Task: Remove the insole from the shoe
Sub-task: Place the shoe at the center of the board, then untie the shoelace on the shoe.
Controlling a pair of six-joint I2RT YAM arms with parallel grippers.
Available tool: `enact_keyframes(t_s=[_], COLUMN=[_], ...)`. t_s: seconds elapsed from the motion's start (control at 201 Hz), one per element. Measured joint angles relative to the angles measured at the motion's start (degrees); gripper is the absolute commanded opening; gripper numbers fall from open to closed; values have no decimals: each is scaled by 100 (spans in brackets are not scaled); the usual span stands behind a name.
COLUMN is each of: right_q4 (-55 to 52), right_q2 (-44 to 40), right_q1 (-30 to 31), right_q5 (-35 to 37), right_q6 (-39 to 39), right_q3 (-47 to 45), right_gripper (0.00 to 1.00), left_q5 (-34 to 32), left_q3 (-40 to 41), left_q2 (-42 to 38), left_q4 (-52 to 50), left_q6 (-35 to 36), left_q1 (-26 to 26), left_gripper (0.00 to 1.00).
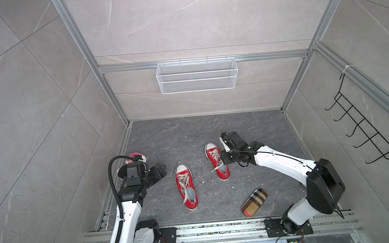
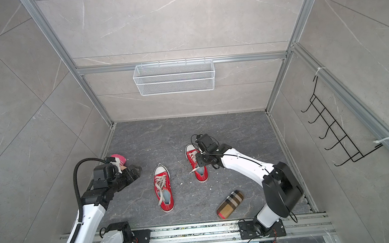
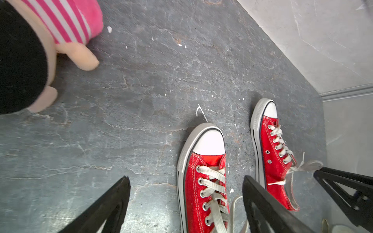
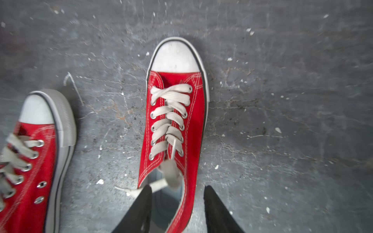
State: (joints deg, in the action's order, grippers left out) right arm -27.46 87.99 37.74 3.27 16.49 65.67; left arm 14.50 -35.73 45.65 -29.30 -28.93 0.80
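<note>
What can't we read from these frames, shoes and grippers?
1. Insole in the far shoe: right wrist view is blurred and a finger of the right gripper covers it; contact unclear.
2. That shoe's opening, both top views: partly hidden by that gripper.
3. Plush toy: cropped by the left wrist view's edge, mostly behind the left arm in both top views.

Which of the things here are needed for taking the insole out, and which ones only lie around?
Needed: far shoe, its insole, right end effector.
Lying about: plush toy, plaid case, basket.
</note>
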Motion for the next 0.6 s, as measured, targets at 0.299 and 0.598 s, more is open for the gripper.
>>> enact_keyframes(t_s=[0.299,0.598], right_q4=[-317,-94], right_q2=[-654,-516], right_q1=[-267,-721], right_q5=[-745,-1364], right_q6=[-452,-341], right_q3=[-22,-264], right_gripper=[55,60], left_q5=[1220,1246], left_q3=[81,-579], left_q2=[538,2389], left_q4=[706,1283], left_q6=[-321,-466], left_q1=[-511,-2769], left_gripper=[67,70])
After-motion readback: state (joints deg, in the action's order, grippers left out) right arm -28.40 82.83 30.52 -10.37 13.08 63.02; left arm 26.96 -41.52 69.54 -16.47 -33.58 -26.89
